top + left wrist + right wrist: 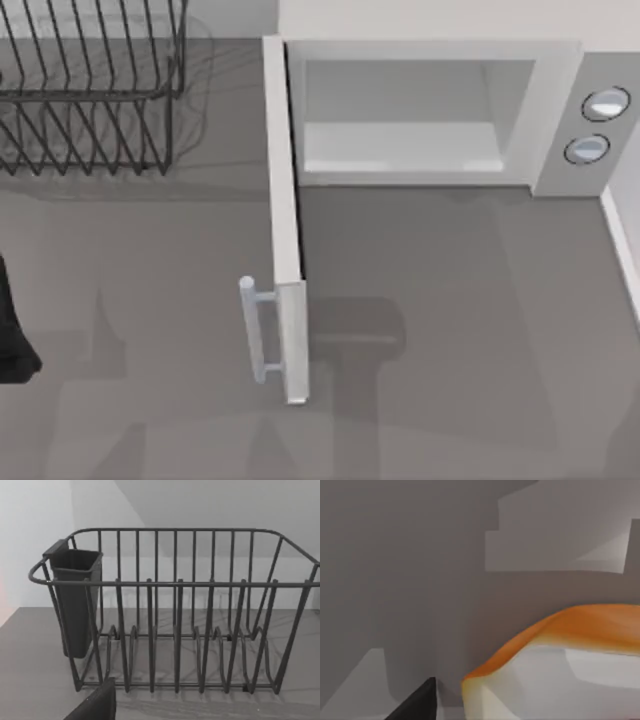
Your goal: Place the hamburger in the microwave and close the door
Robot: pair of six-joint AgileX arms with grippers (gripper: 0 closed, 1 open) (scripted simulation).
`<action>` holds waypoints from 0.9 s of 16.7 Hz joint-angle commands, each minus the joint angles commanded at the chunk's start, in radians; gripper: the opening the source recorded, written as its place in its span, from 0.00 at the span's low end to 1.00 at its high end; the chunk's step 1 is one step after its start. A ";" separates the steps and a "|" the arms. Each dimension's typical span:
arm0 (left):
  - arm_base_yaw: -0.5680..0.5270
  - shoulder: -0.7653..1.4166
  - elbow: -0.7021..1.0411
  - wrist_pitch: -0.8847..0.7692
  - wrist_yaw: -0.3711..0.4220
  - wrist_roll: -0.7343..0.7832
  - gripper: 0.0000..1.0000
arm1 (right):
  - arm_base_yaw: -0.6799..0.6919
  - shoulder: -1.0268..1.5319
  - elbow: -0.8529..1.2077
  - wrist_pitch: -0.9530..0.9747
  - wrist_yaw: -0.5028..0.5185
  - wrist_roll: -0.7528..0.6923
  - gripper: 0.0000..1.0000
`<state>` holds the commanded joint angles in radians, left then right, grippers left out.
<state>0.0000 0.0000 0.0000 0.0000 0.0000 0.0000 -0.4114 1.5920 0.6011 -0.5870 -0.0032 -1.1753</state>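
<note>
A dark tip of the right gripper [415, 705] shows in the right wrist view; whether it is spread or pinching cannot be told. Close beside it looms the hamburger [580, 630], orange over a pale flank, above the grey table [395, 580]. The left gripper [95, 705], its state equally unclear, faces a black wire rack [175, 610] with a dark cup [75, 600] clipped to one end. The left arm [12, 330] sits at the table's left edge. The microwave [560, 70] stands at the back wall, its door [285, 200] swung out towards the front, handle [250, 330] on its left face.
</note>
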 joint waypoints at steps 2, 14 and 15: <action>0.000 0.000 0.000 0.000 0.000 0.000 1.00 | 0.000 0.000 0.000 0.000 0.000 0.000 1.00; 0.000 0.000 0.000 0.000 0.000 0.000 1.00 | 0.000 0.000 0.000 0.000 0.000 0.000 0.17; 0.000 0.000 0.000 0.000 0.000 0.000 1.00 | 0.000 0.000 0.000 0.000 0.000 0.000 0.10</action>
<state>0.0000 0.0000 0.0000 0.0000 0.0000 0.0000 -0.4114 1.5920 0.6011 -0.5870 -0.0032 -1.1753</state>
